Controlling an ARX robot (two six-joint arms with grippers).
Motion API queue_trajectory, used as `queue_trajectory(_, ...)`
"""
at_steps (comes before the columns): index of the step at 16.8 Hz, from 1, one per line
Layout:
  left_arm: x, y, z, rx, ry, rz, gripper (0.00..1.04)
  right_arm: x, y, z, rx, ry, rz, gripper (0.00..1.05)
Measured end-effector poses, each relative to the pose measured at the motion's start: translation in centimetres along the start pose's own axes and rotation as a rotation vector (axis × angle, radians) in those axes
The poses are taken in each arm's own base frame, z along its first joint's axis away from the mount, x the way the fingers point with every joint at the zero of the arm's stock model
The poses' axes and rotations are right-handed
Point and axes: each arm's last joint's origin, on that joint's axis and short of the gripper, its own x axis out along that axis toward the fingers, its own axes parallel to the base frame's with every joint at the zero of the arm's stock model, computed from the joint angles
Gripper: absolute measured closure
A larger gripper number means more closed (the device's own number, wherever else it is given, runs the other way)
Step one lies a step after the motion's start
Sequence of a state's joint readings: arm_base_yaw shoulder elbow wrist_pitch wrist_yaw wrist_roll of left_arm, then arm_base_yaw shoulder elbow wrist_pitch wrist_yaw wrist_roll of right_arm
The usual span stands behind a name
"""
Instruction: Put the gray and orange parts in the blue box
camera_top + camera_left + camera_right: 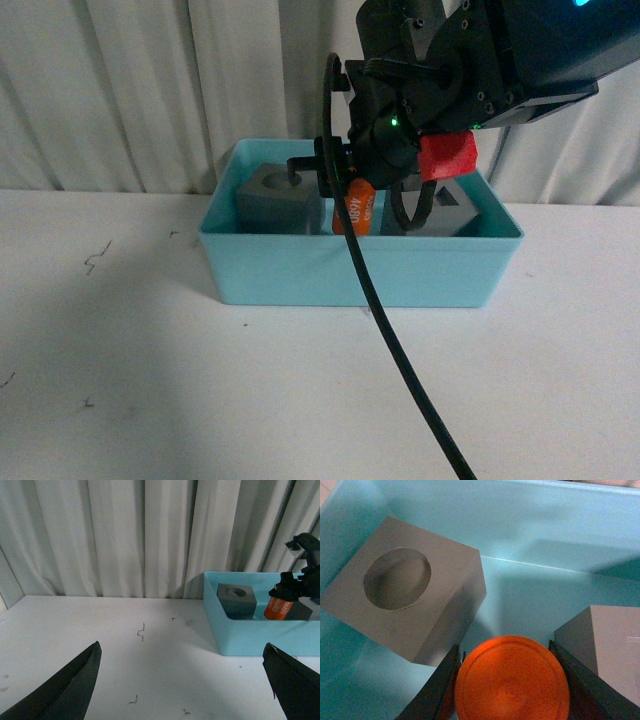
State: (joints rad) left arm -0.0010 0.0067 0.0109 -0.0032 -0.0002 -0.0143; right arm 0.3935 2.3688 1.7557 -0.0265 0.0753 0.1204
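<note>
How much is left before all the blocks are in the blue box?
Almost done. Both gray cubes already sit inside the blue box: the cube with the round hole and the second cube. The right gripper is holding the orange cylinder between them, down inside the box. What looks left is letting go. The left gripper is open and empty.

Smooth plastic blue box, matte gray cubes
</note>
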Motion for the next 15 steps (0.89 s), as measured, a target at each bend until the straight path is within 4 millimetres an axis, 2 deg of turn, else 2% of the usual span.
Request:
queue_trajectory(8, 0.0, 0.0, 0.0, 0.0, 0.0, 0.0, 0.07, 0.46, 1.0, -0.21, 0.003, 0.003, -0.004, 0.58)
queue_trajectory(10, 0.0, 0.0, 0.0, 0.0, 0.0, 0.0, 0.07, 0.69, 0.97, -0.49, 0.006, 0.011, -0.005, 0.4)
queue_trajectory(13, 0.0, 0.0, 0.0, 0.0, 0.0, 0.0, 0.07, 0.87, 0.99, -0.63, 0.009, 0.01, 0.004, 0.06)
queue_trajectory(15, 0.0, 0.0, 0.0, 0.0, 0.0, 0.0, 0.07, 0.85, 1.05, -0.53, 0.014, 0.0, 0.013, 0.07)
